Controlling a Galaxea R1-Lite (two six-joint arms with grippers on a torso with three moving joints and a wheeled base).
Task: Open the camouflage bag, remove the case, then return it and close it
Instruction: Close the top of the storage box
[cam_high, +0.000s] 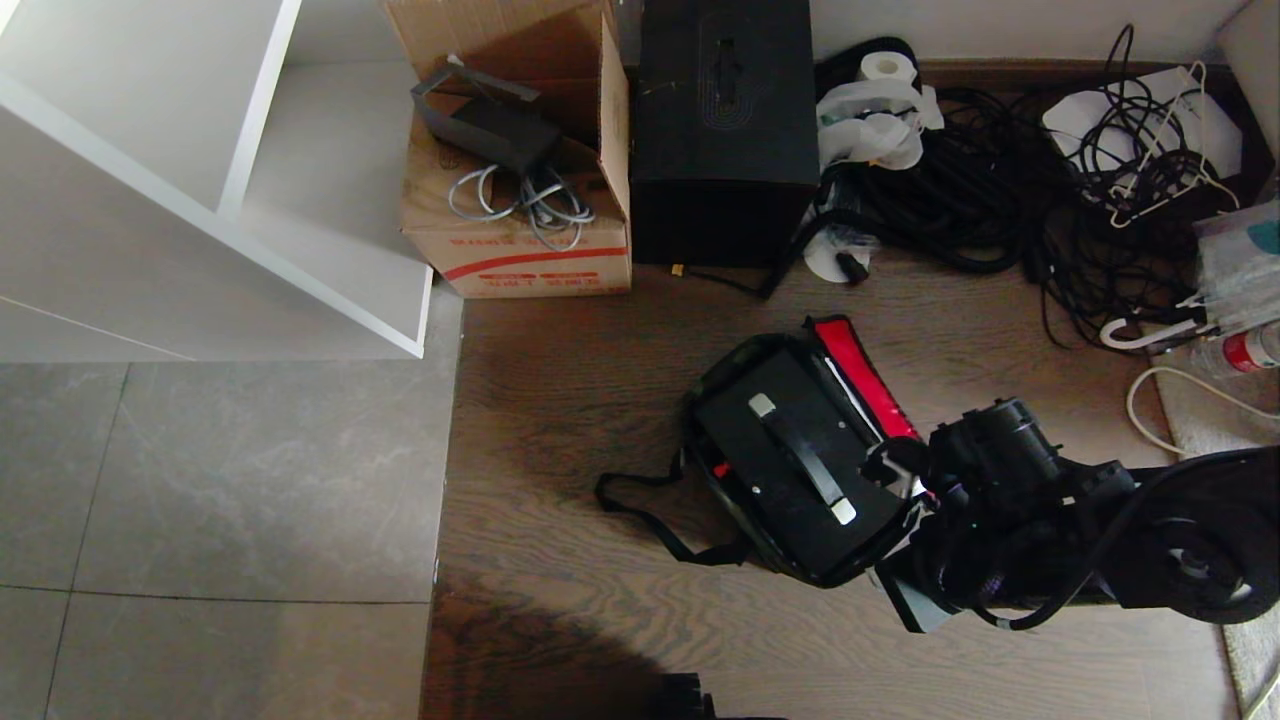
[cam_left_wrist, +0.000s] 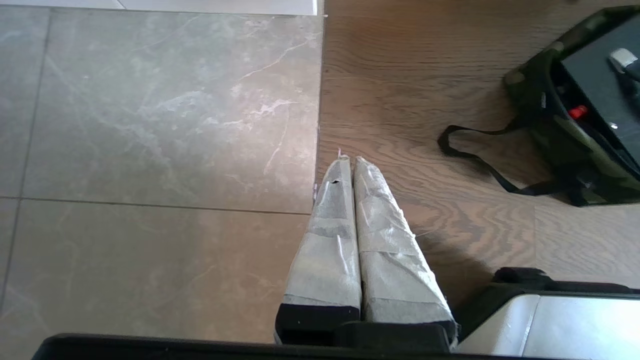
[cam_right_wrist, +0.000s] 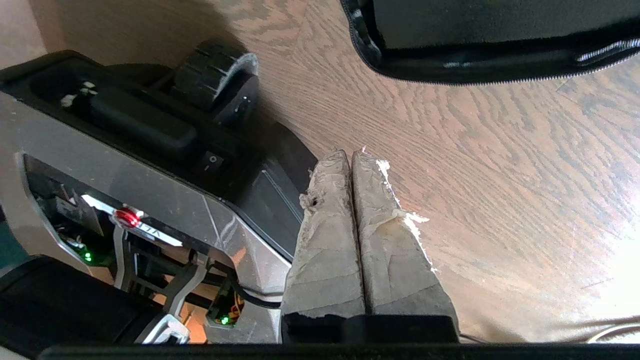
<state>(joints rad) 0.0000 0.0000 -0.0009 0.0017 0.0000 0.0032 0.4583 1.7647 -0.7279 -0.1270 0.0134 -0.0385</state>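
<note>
The soft rectangular camouflage bag (cam_high: 745, 545) with black straps lies on the brown wood-grain floor (cam_high: 560, 400), its mouth open and its red inner panel (cam_high: 865, 375) folded up on the far side. The flat black rectangular hard case (cam_high: 790, 460) sits inside it, top face up, with its black handle (cam_high: 800, 455) with silver ends exposed. The handle's long axis runs diagonally, from the far left toward the near right as the head camera sees it, along the length of the bag. The right gripper (cam_right_wrist: 352, 157) hangs just beside the bag's near right end, its taped fingers pressed together and holding nothing; in the right wrist view the bag's zipper edge (cam_right_wrist: 475, 67) lies ahead of the fingertips, apart from them. The left gripper (cam_left_wrist: 350, 162) is likewise closed and empty, parked over the floor with the bag well off to one side. Judgement: the right arm is the nearer, and the handle lies forward and to the left of it.
</note>
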